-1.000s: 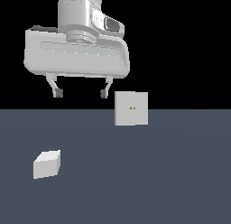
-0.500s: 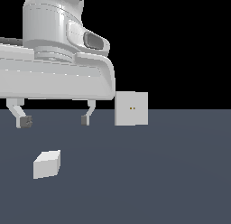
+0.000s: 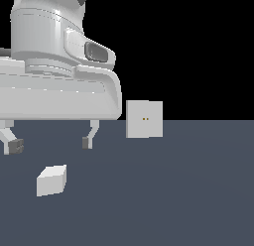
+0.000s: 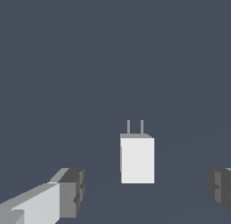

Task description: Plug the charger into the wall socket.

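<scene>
1. Charger (image 3: pixel 51 180): a small plain white-grey block lying on the dark grey surface (image 3: pixel 188 200). It sits below the pincer (image 3: pixel 51 144), under the gap between the two fingertips and not touching either of them.
2. In the wrist view the charger (image 4: pixel 137 159) shows two thin prongs projecting from one end, pointing away from the pincer (image 4: pixel 146 191). The block lies between the two fingers there, clear of both.
3. Pincer: spread wide open and holding nothing. Both dark pads (image 3: pixel 87 142) hang free above the surface, with open space between them and the block beneath.
4. The pincer's broad white hand body and wrist fill the upper part of the exterior view's left; one finger is partly cut off at the picture edge.
5. Wall socket (image 3: pixel 144 119): a flat light-grey square plate standing upright at the far edge of the surface, with two tiny orange dots at its centre. It stands beyond the pincer, off toward the exterior view's right, near the nearer finger but apart from it. It does not appear in the wrist view.
6. Charger and wall socket are well apart; the charger is not plugged in.
7. Whether the charger's prongs face the socket cannot be told from the exterior view.
</scene>
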Controlling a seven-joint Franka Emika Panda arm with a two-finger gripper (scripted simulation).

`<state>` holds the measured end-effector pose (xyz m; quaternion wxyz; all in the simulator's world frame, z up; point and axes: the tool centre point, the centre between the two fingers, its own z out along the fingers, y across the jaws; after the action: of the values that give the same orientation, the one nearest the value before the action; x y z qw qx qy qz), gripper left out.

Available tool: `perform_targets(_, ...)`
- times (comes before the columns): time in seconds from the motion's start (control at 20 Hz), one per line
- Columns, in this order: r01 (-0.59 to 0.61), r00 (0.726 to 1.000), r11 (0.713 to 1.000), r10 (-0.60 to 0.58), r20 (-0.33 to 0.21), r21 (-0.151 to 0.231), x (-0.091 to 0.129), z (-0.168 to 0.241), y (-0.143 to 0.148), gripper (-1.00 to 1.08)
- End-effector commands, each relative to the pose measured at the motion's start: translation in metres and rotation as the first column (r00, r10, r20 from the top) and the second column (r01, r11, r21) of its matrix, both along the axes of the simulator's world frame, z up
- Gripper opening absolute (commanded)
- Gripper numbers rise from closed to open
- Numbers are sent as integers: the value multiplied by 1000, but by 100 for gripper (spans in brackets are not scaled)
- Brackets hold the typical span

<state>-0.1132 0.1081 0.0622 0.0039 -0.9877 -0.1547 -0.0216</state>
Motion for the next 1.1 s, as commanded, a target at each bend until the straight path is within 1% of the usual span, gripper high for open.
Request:
perform_targets(0.0,0,1000,1000,0,0,0,0,0,0,100)
perform_targets(0.25,0,1000,1000,0,0,0,0,-10,0,100)
perform_targets(0.7,0,1000,1000,0,1,-1,0,-45,0,100)
perform_targets(0.95,0,1000,1000,0,1,-1,0,-50,0,100)
perform_targets(1.0,0,1000,1000,0,1,-1,0,-50,0,-100)
perform_targets(1.05,0,1000,1000,0,1,-1,0,-50,0,-100)
